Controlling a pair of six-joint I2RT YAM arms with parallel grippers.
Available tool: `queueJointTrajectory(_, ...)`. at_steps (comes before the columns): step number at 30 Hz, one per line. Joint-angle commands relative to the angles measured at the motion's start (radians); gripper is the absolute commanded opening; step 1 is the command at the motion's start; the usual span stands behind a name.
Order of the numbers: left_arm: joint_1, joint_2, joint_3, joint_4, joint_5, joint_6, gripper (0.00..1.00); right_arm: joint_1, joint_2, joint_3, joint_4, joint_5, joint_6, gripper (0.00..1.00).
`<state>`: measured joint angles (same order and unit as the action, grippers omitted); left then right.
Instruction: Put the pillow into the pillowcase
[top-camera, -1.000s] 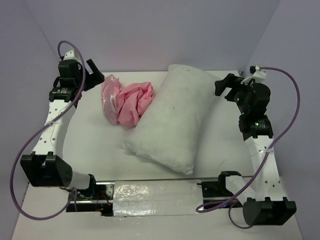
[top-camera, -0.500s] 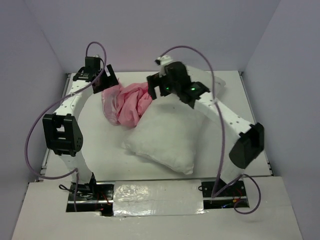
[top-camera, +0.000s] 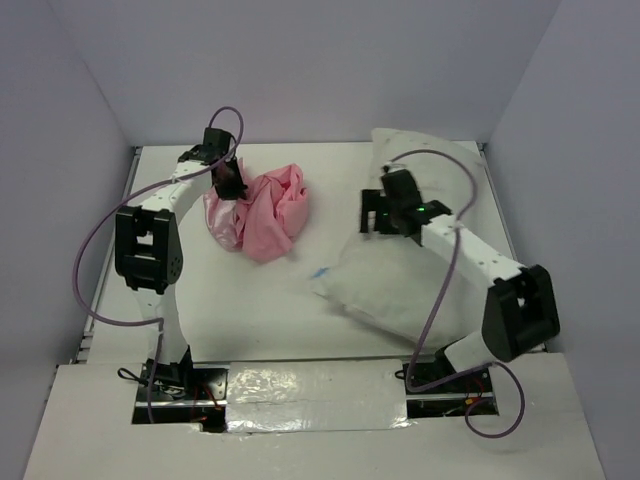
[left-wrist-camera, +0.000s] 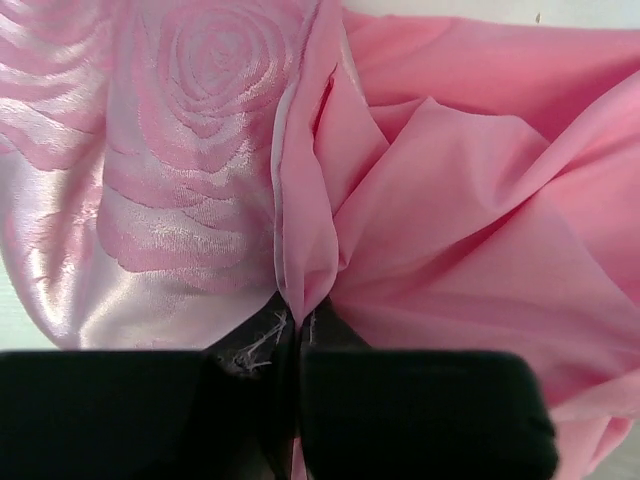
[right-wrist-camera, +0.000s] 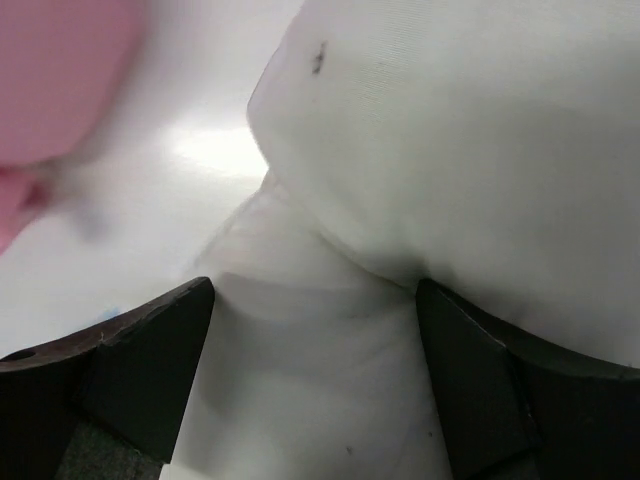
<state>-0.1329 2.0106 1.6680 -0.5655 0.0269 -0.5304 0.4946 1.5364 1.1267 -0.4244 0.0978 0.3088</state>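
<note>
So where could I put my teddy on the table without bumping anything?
The near middle of the table is bare, between the left arm and the pillow. The far middle, between the pillowcase and the right claw, is narrower. The right side is crowded with pillow and arm.

blurred pillowcase (right-wrist-camera: 50, 90) at the right wrist view's edge; pillow (top-camera: 400, 290) partly under the right arm
</note>
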Motion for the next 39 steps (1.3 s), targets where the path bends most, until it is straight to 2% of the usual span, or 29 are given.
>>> queueJointTrajectory(1, 0.007, -0.053, 0.042, 0.003, -0.022, -0.008, 0.13, -0.183, -0.128, -0.108, -0.154, 0.149, 0.049, 0.90)
queueJointTrajectory(4, 0.007, -0.081, 0.056, -0.023, -0.022, -0.005, 0.17, -0.212, -0.173, -0.071, -0.186, 0.209, -0.008, 0.92)
queueJointTrajectory(7, 0.007, -0.131, 0.024, -0.010, -0.022, 0.001, 0.45, -0.208, -0.188, 0.007, -0.183, 0.140, -0.065, 0.94)
queueJointTrajectory(8, 0.009, -0.144, 0.016, -0.002, -0.021, 0.006, 0.58, -0.190, -0.190, 0.025, -0.171, 0.091, -0.082, 0.94)
queueJointTrajectory(9, 0.010, -0.162, 0.013, 0.001, -0.022, 0.009, 0.64, -0.165, -0.188, 0.060, -0.157, 0.010, -0.100, 0.94)
queueJointTrajectory(13, 0.045, -0.177, 0.012, 0.016, -0.018, -0.002, 0.75, 0.034, -0.113, 0.198, -0.120, 0.013, -0.174, 0.96)
queueJointTrajectory(16, 0.101, -0.139, 0.038, 0.029, 0.025, -0.025, 0.80, 0.134, 0.008, 0.335, -0.097, -0.046, -0.119, 0.97)
queueJointTrajectory(19, 0.107, -0.069, 0.111, 0.041, 0.041, -0.005, 0.84, 0.235, 0.154, 0.490, -0.090, 0.006, -0.083, 0.97)
queueJointTrajectory(23, 0.082, 0.040, 0.226, 0.021, 0.088, 0.015, 0.94, 0.262, 0.326, 0.727, -0.100, 0.092, 0.074, 0.97)
queueJointTrajectory(24, 0.076, 0.077, 0.248, 0.003, 0.096, 0.020, 0.95, 0.262, 0.361, 0.767, -0.112, 0.123, 0.170, 0.97)
queueJointTrajectory(27, 0.058, 0.115, 0.274, -0.004, 0.088, 0.024, 0.91, 0.263, 0.497, 0.933, -0.172, 0.135, 0.278, 0.97)
queueJointTrajectory(31, 0.049, 0.139, 0.254, -0.022, 0.067, 0.014, 0.73, 0.260, 0.615, 0.985, -0.132, 0.166, 0.380, 0.96)
queueJointTrajectory(32, 0.049, 0.139, 0.246, -0.019, 0.061, 0.012, 0.64, 0.254, 0.632, 0.999, -0.126, 0.177, 0.398, 0.96)
queueJointTrajectory(33, 0.049, 0.136, 0.231, -0.017, 0.053, 0.009, 0.59, 0.249, 0.643, 1.001, -0.110, 0.186, 0.409, 0.95)
queueJointTrajectory(34, 0.049, 0.135, 0.228, -0.023, 0.033, 0.006, 0.47, 0.248, 0.668, 1.002, -0.056, 0.192, 0.417, 0.93)
queueJointTrajectory(37, 0.049, 0.119, 0.216, -0.037, 0.001, -0.003, 0.28, 0.233, 0.735, 1.087, -0.033, 0.204, 0.446, 0.86)
queueJointTrajectory(39, 0.049, 0.097, 0.204, -0.033, -0.002, -0.006, 0.21, 0.217, 0.815, 1.176, -0.018, 0.163, 0.461, 0.80)
